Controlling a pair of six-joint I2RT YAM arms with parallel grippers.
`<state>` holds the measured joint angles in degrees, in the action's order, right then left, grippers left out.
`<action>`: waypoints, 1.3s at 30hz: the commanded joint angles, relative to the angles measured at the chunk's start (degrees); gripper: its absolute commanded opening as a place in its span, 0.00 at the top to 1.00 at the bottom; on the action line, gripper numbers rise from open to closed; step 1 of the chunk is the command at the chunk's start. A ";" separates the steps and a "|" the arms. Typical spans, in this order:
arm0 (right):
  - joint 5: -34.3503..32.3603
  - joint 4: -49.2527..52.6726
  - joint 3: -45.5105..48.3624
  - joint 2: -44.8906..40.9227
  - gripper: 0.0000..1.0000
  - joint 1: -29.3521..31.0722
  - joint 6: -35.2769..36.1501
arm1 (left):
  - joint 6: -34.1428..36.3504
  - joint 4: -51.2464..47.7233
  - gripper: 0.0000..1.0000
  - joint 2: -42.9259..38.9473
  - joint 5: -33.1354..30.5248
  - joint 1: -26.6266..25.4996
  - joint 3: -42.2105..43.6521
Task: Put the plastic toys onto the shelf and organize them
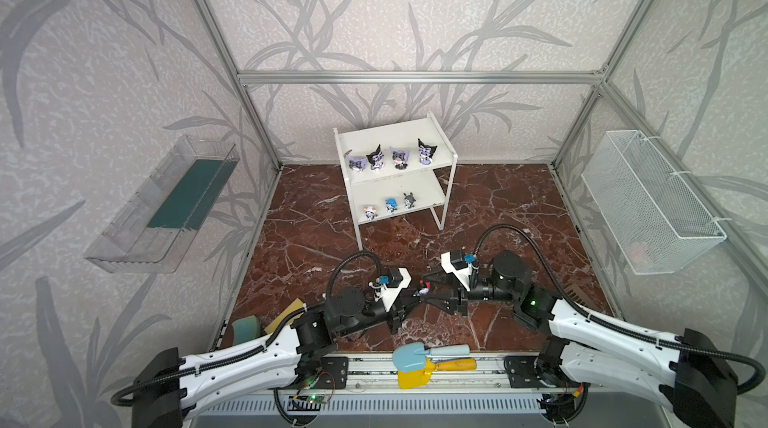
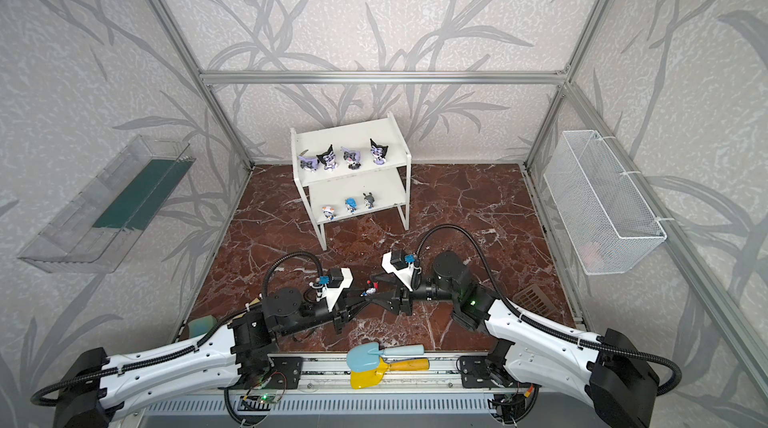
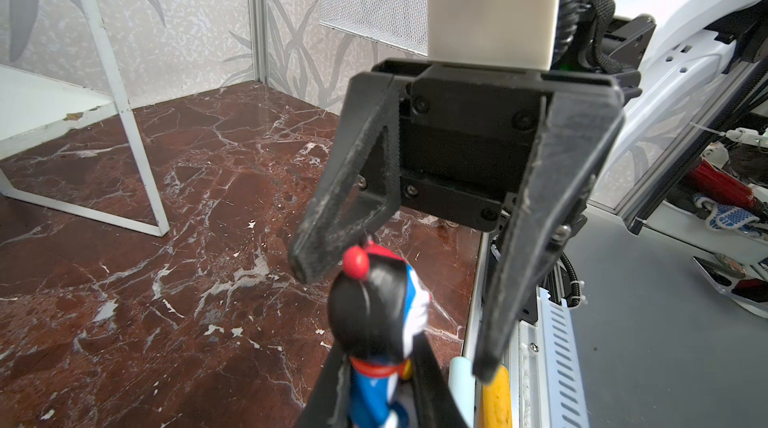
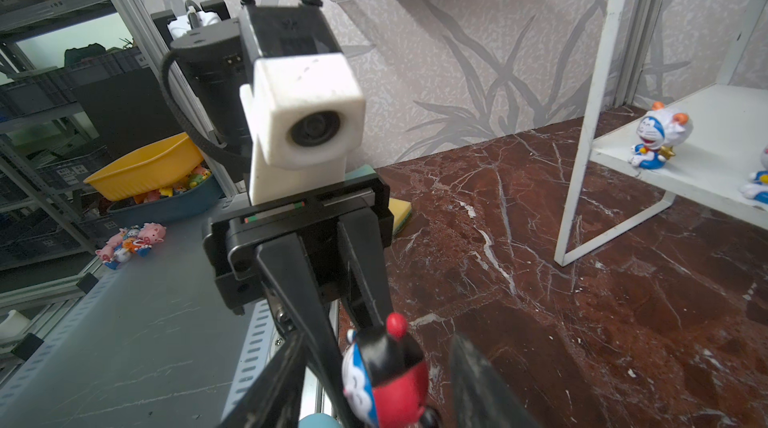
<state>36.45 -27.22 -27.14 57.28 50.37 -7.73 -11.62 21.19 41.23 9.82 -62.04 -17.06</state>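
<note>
The danger at this point is a fumbled hand-over. My left tool (image 1: 417,296) pinches the red, blue and black figurine (image 1: 423,291) by its lower body only. It holds the figurine in the air above the counter (image 1: 311,239), near the middle of the front edge. If that side lets go before the other has a firm hold, I judge the figurine drops to the counter or lands among the shovels (image 1: 409,356) lying along that edge.

My right tool (image 3: 395,322) is the other worry. One of its fingers (image 3: 320,247) sits right beside the red ball on the figurine's head; I cannot tell if it touches. The other finger stands well clear. Closing from this offset could shove the head sideways and twist the figurine out of the left grip. It could also catch only the rounded head, which looks slippery.

A crooked hold would then make it hard to stand the figurine up on the shelf (image 1: 430,194). The free spot there is the right end of the lower board, beside three small figurines (image 1: 391,205) that a clumsy set-down could topple.

Left tool: closed narrowly on the figurine. Right tool: spread wide, gripping nothing.
</note>
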 commanded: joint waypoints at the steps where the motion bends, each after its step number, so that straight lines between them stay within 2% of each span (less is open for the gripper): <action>1: -0.14 -3.64 0.77 0.89 0.44 0.34 -1.07 | -0.69 2.01 0.92 -1.23 0.61 0.43 0.36; 5: -0.28 -4.41 0.77 1.21 0.56 0.33 -1.52 | -0.82 1.97 0.92 -1.22 0.71 0.52 0.44; 8: -0.67 -4.90 0.94 1.01 0.58 0.34 -1.71 | -0.89 2.18 0.92 -1.18 0.73 0.54 0.48; 27: -0.08 -9.18 0.88 3.01 0.55 0.34 -4.24 | -0.60 2.11 0.92 -1.24 0.27 0.80 0.89; 29: -0.09 -8.95 0.78 3.19 0.58 0.34 -4.25 | -0.60 2.09 0.92 -1.34 0.23 0.80 0.85; 32: -1.33 -8.67 1.00 3.06 0.72 0.32 -4.49 | -0.67 2.06 0.92 -1.48 0.19 0.78 0.91; 33: -1.70 -8.73 1.08 2.94 0.73 0.34 -4.50 | -0.71 2.05 0.91 -1.43 0.08 0.81 0.97; 36: -3.05 -8.34 0.86 2.89 0.73 0.34 -4.60 | -0.95 1.98 0.84 -1.61 -0.68 0.83 0.91; 39: -6.29 -5.42 0.10 2.52 0.73 0.34 -3.92 | -1.49 0.87 0.58 -2.60 -3.71 0.83 0.90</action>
<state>33.76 -34.09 -26.11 60.38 50.50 -11.99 -12.53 21.47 40.16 8.80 -61.36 -16.64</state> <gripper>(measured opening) 0.305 0.358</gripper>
